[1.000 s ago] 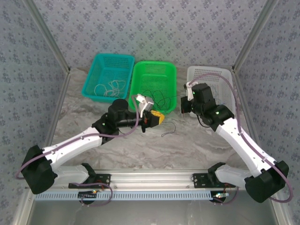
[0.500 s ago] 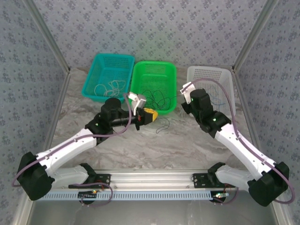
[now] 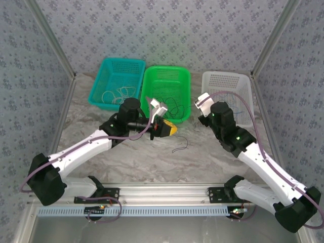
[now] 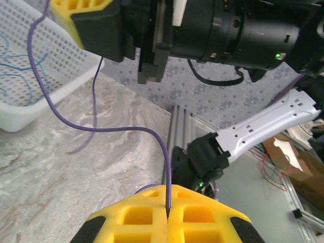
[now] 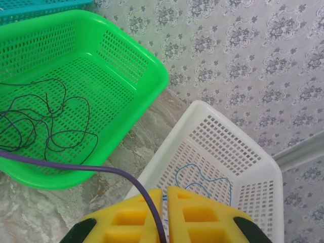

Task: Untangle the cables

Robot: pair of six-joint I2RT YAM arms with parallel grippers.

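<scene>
Two grippers, one purple cable (image 4: pixel 116 128): left gripper (image 4: pixel 167 215) clamped on it; right gripper (image 5: pixel 165 202) jaws a slit apart, cable in gap, so we cannot tell grip. Black cables (image 5: pixel 50 126) lie in green basket (image 5: pixel 129 50), blue cable (image 5: pixel 195 169) in white basket (image 5: pixel 228 147).

No writing, label, brand, number or sign can be read on the baskets (image 3: pixel 166 72), the arms (image 3: pixel 81 149), the desk (image 3: pixel 152 159) or the patterned walls (image 3: pixel 162 30).
</scene>
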